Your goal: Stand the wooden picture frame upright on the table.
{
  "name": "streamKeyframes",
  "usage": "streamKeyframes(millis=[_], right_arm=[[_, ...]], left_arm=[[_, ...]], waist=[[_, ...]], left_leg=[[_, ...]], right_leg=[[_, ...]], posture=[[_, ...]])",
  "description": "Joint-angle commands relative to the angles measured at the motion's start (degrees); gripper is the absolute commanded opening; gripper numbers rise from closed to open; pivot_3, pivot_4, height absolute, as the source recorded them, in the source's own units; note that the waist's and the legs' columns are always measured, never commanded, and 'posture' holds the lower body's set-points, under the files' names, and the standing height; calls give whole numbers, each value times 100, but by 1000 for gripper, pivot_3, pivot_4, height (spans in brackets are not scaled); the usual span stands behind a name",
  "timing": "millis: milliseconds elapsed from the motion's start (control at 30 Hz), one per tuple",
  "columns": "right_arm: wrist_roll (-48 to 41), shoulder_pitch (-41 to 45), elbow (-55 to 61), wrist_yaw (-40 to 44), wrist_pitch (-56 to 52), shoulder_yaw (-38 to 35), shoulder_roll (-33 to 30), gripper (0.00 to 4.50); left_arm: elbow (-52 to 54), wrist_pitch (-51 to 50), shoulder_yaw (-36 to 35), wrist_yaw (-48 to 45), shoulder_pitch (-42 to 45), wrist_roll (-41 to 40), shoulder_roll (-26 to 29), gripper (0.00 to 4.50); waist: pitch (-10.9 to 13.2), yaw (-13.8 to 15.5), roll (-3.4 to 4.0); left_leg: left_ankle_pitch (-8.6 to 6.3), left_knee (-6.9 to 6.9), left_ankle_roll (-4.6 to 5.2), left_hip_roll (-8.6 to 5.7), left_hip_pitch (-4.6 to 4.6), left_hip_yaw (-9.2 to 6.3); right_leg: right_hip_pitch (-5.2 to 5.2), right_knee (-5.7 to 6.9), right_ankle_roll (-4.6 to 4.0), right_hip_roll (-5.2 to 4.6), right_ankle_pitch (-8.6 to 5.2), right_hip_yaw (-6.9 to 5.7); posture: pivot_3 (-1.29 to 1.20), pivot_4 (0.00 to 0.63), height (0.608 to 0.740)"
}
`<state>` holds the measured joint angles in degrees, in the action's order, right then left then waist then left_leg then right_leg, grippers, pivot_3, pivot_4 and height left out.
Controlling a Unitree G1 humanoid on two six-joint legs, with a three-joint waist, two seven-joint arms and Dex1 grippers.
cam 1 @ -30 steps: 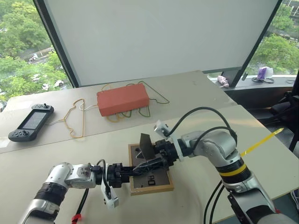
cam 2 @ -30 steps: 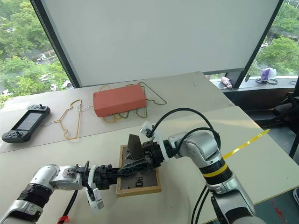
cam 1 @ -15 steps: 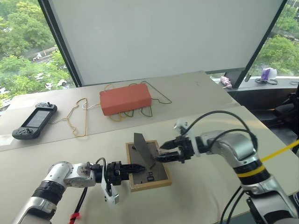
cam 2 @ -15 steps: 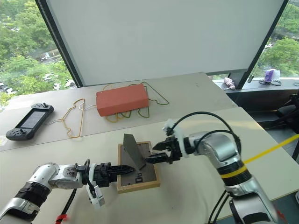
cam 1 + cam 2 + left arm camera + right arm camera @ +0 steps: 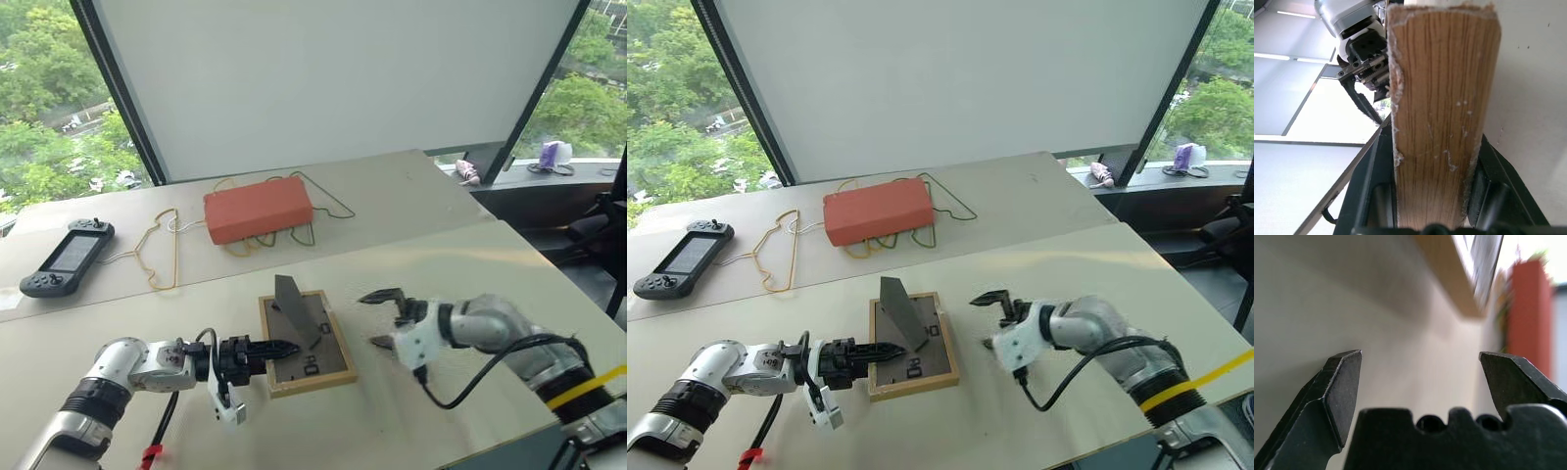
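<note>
A: The table (image 5: 460, 257) was pale beige, set before large windows. Where did the wooden picture frame (image 5: 306, 343) lie?

B: Flat, grey back up, its hinged prop (image 5: 297, 309) raised. The left gripper (image 5: 284, 348) pinched the frame's left edge; the left wrist view showed the wood grain between the fingers.

A: And the right gripper (image 5: 380, 318)?

B: Spread wide, just right of the frame, apart from it. The portrait side was hidden.
</note>
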<state>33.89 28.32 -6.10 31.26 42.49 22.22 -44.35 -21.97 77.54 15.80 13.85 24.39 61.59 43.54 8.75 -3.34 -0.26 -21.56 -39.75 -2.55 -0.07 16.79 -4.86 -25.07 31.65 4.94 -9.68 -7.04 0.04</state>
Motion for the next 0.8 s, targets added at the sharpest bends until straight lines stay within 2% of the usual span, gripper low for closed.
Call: streamKeyframes(millis=[33,133,367,467,567,667,733,800], right_arm=[[793,140,-60,-974,311,-18,316,4446],[1087,204,-23,-1161,420,104,529,4446],[1060,191,101,-1193,422,311,920,4446],[913,172,99,-1129,292,248,960,3808],[804,151,58,-1100,220,170,910,2695],[702,121,76,-1057,184,134,871,1819],[666,108,141,-1052,202,122,858,1395],[590,97,213,-1018,183,96,876,1223]], left_arm=[[147,32,-11,143,-20,-226,67,1162],[150,14,0,141,-25,-257,79,1162],[162,-20,14,141,-62,-291,70,1162],[163,-23,12,172,-110,-266,76,1162],[146,-13,23,200,-132,-254,90,1162],[60,-9,70,204,-112,-335,87,1162],[-22,0,115,189,-97,-454,92,1162],[-92,11,165,149,-83,-577,103,1162]], waist=[[0,11,-1],[0,34,0],[0,56,0],[0,58,0],[0,62,0],[0,66,0],[0,69,0],[0,69,0]], left_leg=[[0,0,0,0,-3,4],[-1,1,1,-2,-8,7],[-2,3,5,-2,-10,9],[-3,3,5,-2,-12,10],[-3,3,6,-2,-14,10],[-4,3,8,-2,-16,10],[-6,4,10,-1,-18,10],[-6,4,11,-1,-22,11]], right_leg=[[2,-1,0,0,1,4],[2,-1,0,0,1,10],[4,-7,0,2,1,9],[6,-7,0,2,2,10],[8,-7,-1,2,2,9],[9,-7,-1,2,2,10],[9,-7,-1,3,2,9],[11,-6,-1,3,1,10]], posture=[[0,150,740],[0,150,740],[0,150,740],[0,150,740],[0,150,740],[0,150,740],[0,150,740],[0,150,740]])
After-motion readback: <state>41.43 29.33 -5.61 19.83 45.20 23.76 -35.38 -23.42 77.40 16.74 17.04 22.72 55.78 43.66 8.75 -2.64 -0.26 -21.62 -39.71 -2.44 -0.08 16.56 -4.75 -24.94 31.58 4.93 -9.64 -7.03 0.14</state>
